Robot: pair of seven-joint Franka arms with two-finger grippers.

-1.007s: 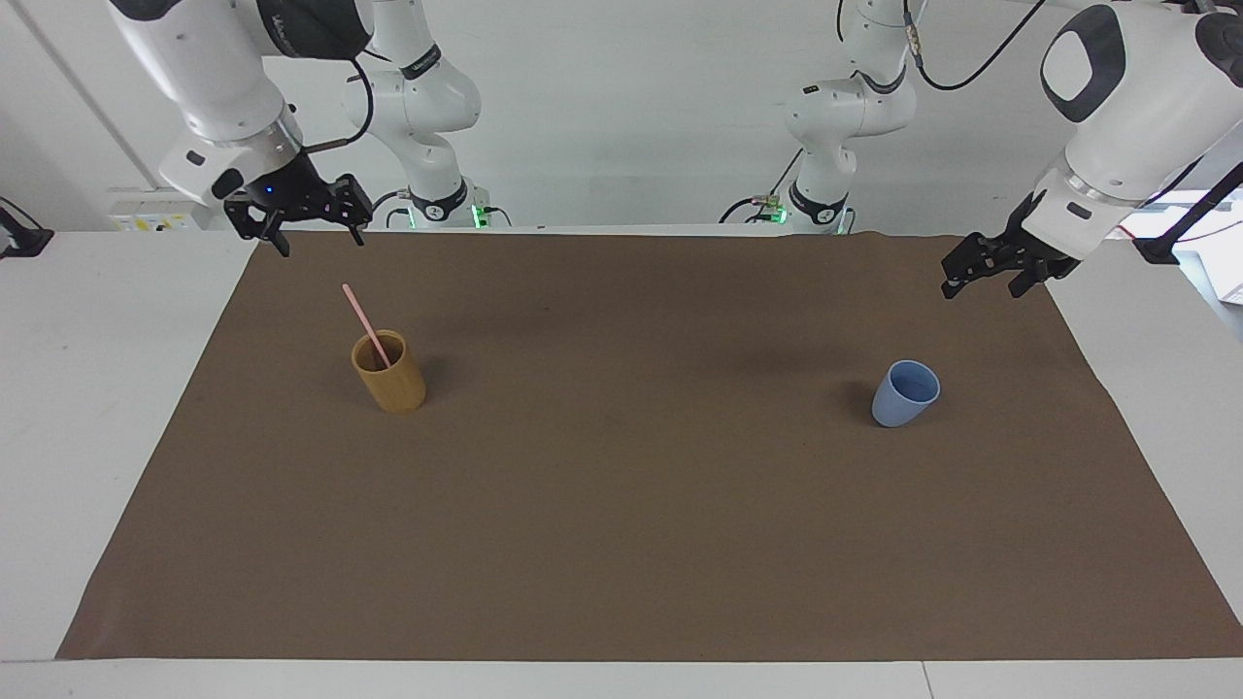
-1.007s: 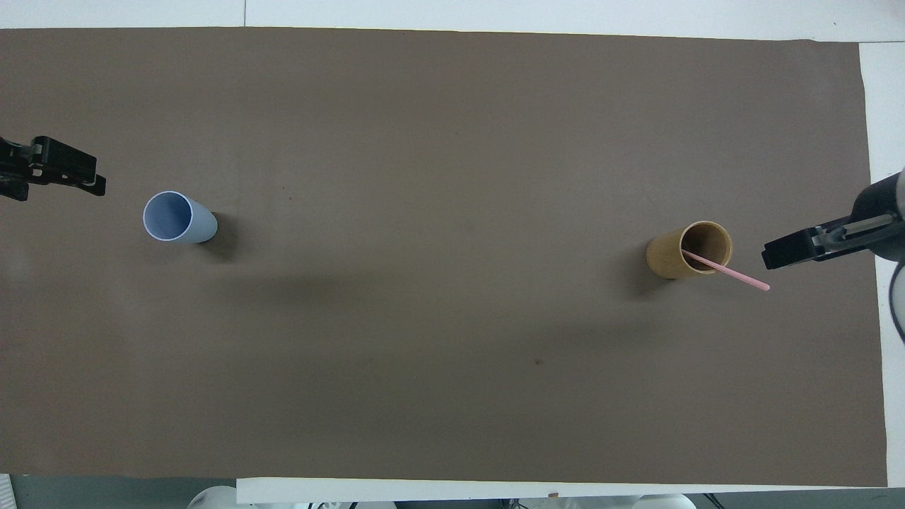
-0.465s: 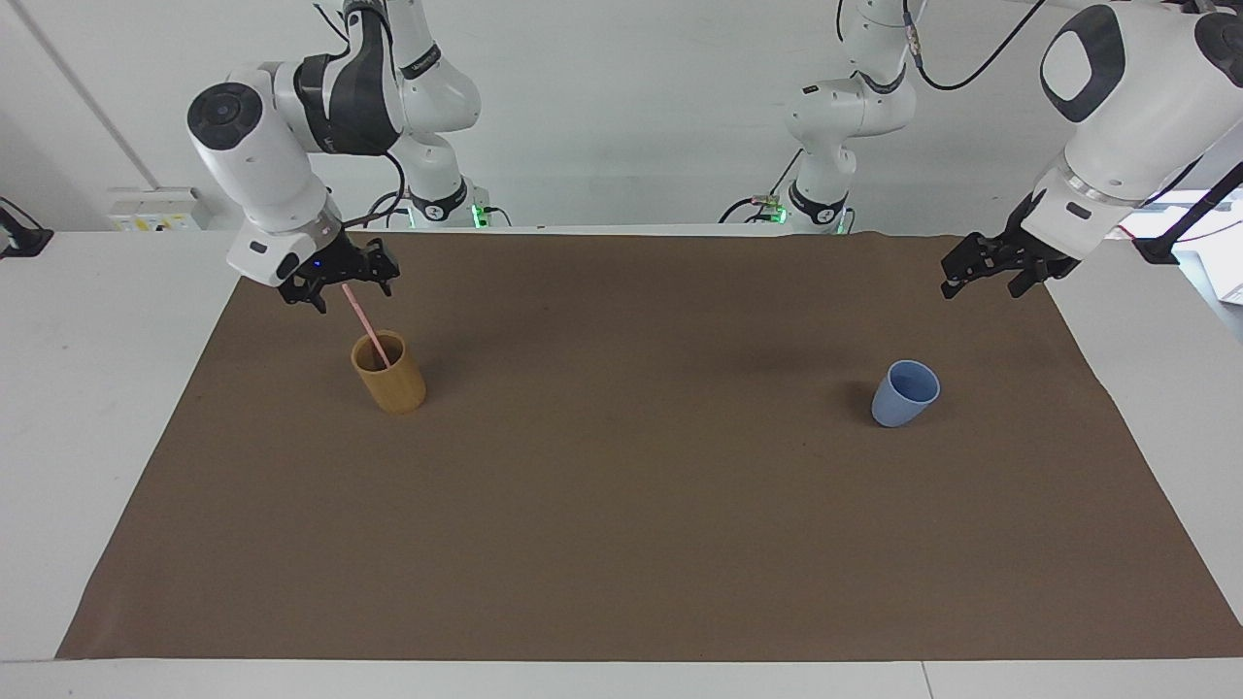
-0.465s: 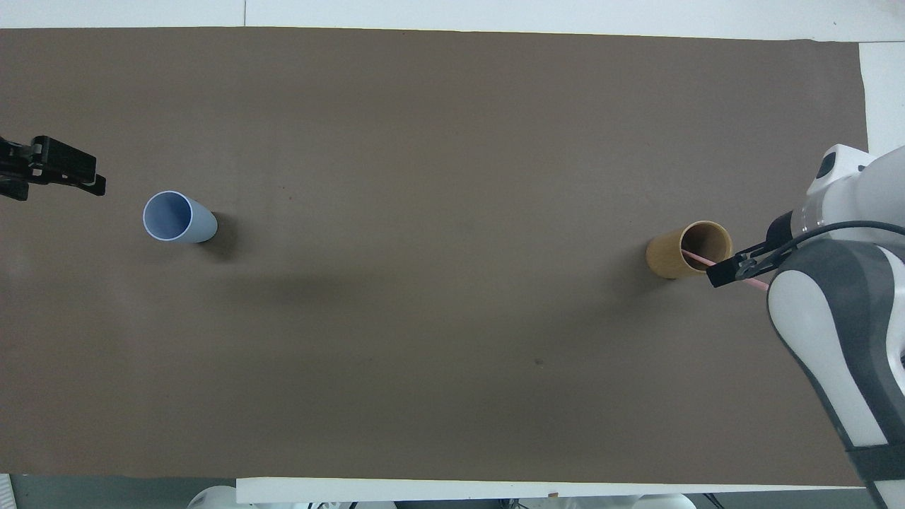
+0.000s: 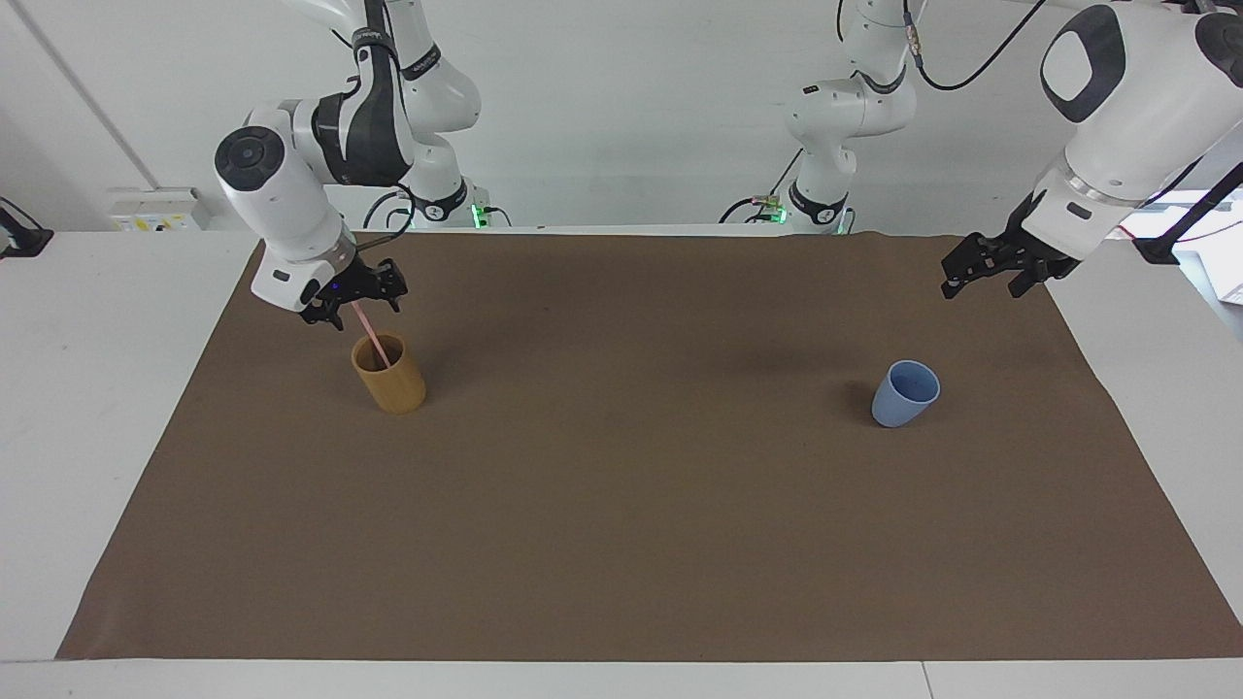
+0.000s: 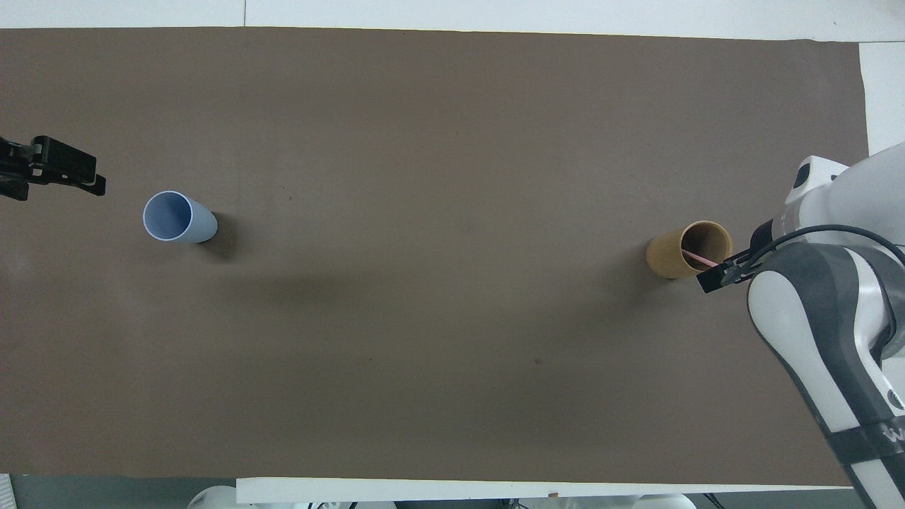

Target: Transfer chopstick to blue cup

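Brown matting [image 5: 621,505] covers your surface, and on it two cups stand well apart. The tan bamboo cup [image 5: 389,374] stands upright toward the right arm's end; the chopstick [image 5: 372,342] stands slanted inside it, its upper part leaning out over the rim toward the robots. Your right gripper [image 5: 356,303] is down at that upper part, just above the cup's rim, with its fingers on either side of the stick; whether they are pressed onto it you cannot tell from either view. The blue cup [image 5: 905,393] stands upright toward the left arm's end, with nothing in it. Your left gripper [image 5: 976,275] waits in the air over the mat's edge at that end, fingers spread wide, holding nothing.
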